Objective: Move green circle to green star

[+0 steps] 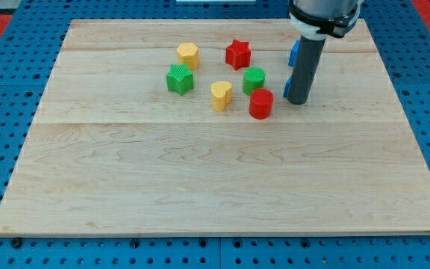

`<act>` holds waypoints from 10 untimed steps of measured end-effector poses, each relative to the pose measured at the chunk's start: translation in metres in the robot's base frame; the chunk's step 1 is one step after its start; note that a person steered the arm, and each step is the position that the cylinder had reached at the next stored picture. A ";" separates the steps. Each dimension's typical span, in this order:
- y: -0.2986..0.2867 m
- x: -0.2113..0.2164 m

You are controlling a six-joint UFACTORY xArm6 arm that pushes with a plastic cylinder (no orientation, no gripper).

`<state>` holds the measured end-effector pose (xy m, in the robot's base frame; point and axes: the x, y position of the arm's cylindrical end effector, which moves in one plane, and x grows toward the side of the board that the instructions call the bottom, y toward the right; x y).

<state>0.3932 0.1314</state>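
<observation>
The green circle sits right of the board's centre, near the view's top. The green star lies to its left, about a hundred pixels away, with a yellow heart between and below them. My tip rests on the board to the right of the green circle and just right of a red circle. It touches neither block.
A red star lies above the green circle. A yellow hexagon lies above the green star. A blue block is partly hidden behind the rod. The wooden board lies on a blue pegboard.
</observation>
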 end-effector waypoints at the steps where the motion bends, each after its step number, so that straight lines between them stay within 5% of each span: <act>1: 0.004 -0.010; 10: -0.036 -0.032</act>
<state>0.3617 0.0951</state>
